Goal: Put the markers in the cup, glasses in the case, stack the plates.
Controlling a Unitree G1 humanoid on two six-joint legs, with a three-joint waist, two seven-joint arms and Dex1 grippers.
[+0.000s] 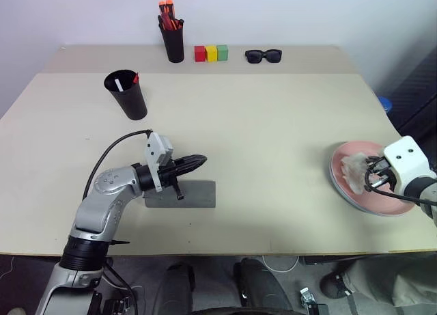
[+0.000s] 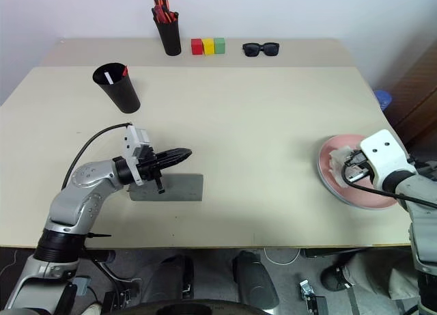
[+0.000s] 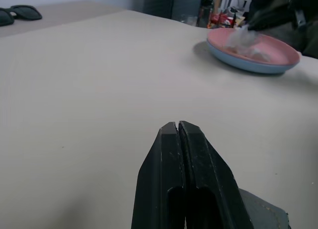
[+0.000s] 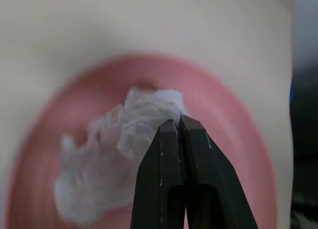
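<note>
Looking like a robotics lab or test room: sitting against a bare white wall (image 1: pixel 287 14), a plain beige tabletop (image 1: pixel 273 137) carrying staged props — red, yellow and green blocks (image 1: pixel 211 52), a holder of orange-topped markers (image 1: pixel 171 35), black sunglasses (image 1: pixel 263 55). Trailing on the floor under the near edge, loose cables (image 1: pixel 280 264). Showing past the right end, cluttered shelving (image 3: pixel 223 5).

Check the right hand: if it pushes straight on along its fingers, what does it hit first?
Most likely the crumpled white tissue lying in the pink plate. The right hand, shut, points down at it; depth is unclear, so it may meet the plate itself.
</note>
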